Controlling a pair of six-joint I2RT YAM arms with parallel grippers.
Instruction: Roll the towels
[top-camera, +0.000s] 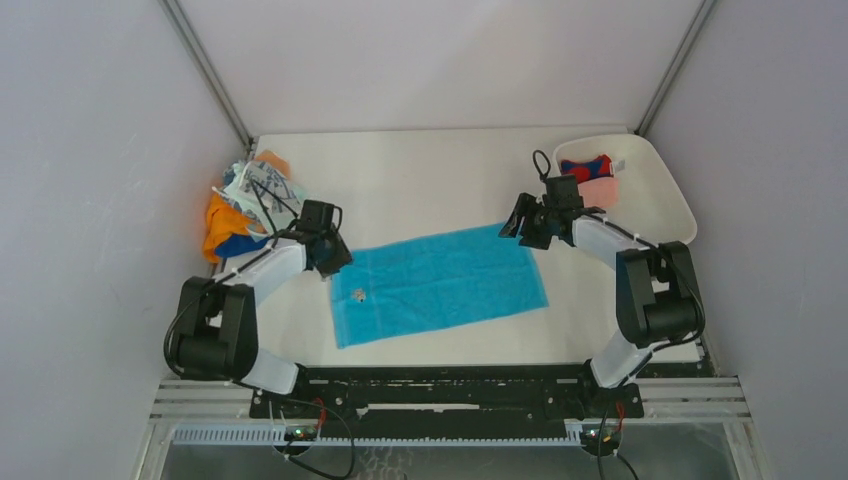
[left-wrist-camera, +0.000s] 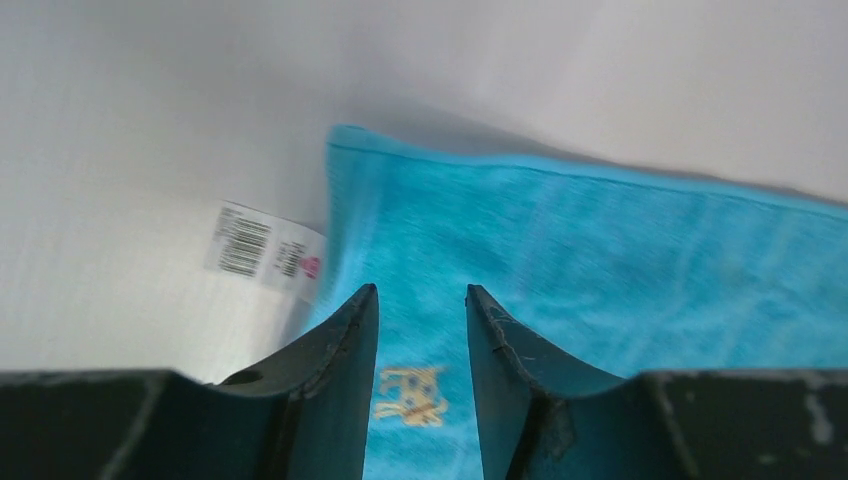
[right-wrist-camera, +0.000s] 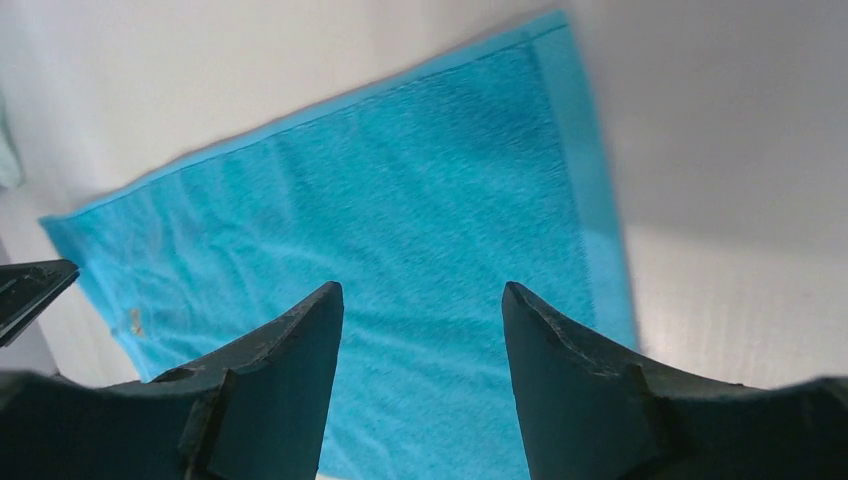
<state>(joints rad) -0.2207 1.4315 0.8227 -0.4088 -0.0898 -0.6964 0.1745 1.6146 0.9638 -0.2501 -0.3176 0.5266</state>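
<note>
On a white tabletop (top-camera: 420, 170), we see a bright blue terry towel (top-camera: 440, 282) spread flat, one end under our left gripper (left-wrist-camera: 421, 290), the other beneath our right gripper (right-wrist-camera: 422, 287). Both have jaws parted, holding nothing; we judge rolling unstarted, so next an edge must be pinched.

The spread towel (top-camera: 440, 283) is bright turquoise, plain but for a small gold stitched motif (left-wrist-camera: 410, 395) and a white tag (left-wrist-camera: 265, 252) with a black barcode and pink mark. The heap of towels (top-camera: 245, 203) at the left edge of the off-white table (top-camera: 420, 170) shows orange, dark blue and white with blue-grey print. The white tray (top-camera: 655, 195) holds a pink towel (top-camera: 603, 191) and a red-and-blue towel (top-camera: 585, 167).
</note>
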